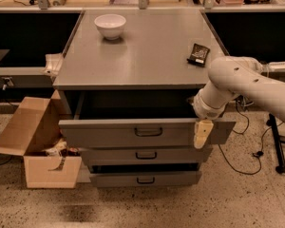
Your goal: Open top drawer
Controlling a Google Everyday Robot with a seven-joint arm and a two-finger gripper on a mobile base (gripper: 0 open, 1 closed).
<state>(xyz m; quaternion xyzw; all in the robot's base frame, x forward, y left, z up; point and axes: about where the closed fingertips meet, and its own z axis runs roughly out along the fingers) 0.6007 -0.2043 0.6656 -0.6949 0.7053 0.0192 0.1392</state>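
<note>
The top drawer [109, 133] is a wide grey metal drawer with a small dark bar handle [148, 132] at its centre. It stands pulled out from the grey cabinet, with a dark gap behind its front. My gripper [202, 133] hangs from the white arm at the drawer's right end, its pale fingertip lying over the drawer front, well right of the handle.
A white bowl [110, 25] and a small dark packet [198, 54] sit on the cabinet top [142, 56]. Two smaller drawers [145, 155] lie below, slightly out. An open cardboard box [35, 141] stands on the floor at left. A black stand [275, 141] and cables are at right.
</note>
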